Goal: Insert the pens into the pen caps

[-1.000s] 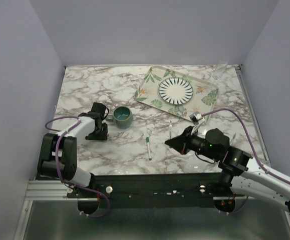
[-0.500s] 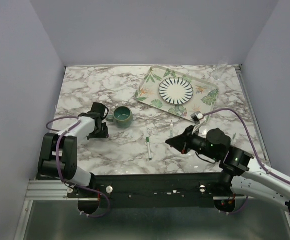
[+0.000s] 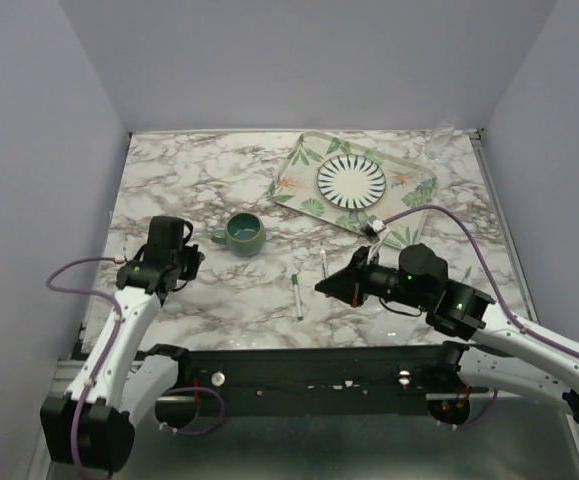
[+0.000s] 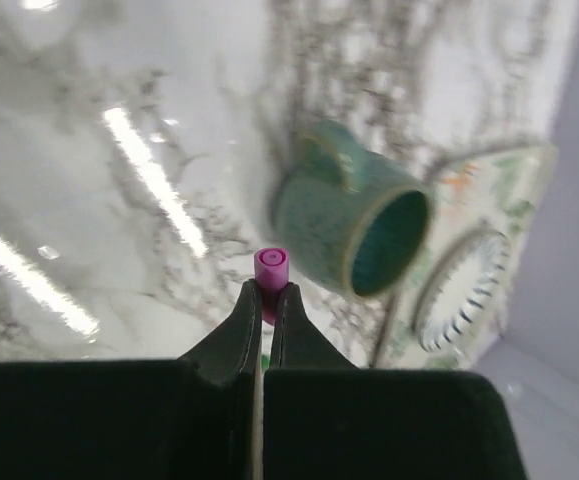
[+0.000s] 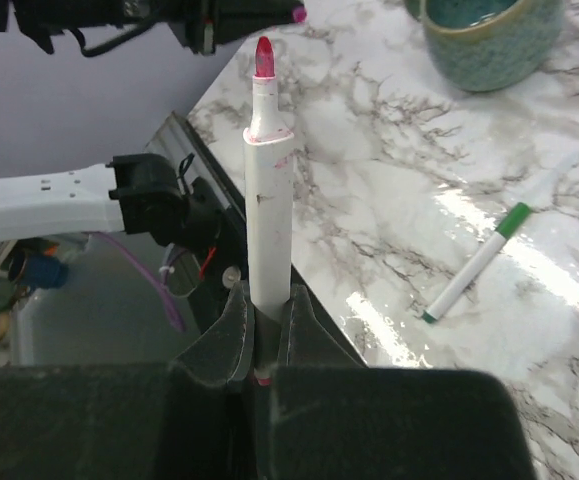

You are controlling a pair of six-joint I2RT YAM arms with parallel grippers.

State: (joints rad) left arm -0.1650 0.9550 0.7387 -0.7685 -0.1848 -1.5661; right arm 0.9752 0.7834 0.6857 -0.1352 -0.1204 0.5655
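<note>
Marble-top table (image 3: 169, 180), plain lilac walls (image 3: 299, 60) round it. From the top cam we see a leaf-print tray (image 3: 294, 170) at approx 1 o'clock of the table ctr, w/ a striped plate (image 3: 351, 180) lying on it. The green cup (image 3: 243, 232) stands upright at approx 10 o'clock of ctr, apart from the tray.

Our left gripper (image 4: 266, 300) is lifted off the marble near the cup, at the cup's 8 o'clock. Its jaws are nearly closed and pinch the pink-purple cap (image 4: 271, 268) betw. the fingertips, the cap's closed end facing the wrist cam.

Our right gripper (image 5: 267, 310) is narrow too, clamped on the lower part of the white pen (image 5: 269, 200). The pen's pink tip is bare, and in the top view it sticks out toward 12 o'clock. In the right wrist view the tip sits just under the cap, but the top cam shows the two well apart.

The second pen (image 3: 297, 295) lies flat on the marble betw. the grippers, at the right gripper's 9 o'clock and running approx 12–6. It is green at its 12 o'clock end; whether that bit is a cap we can't tell.
</note>
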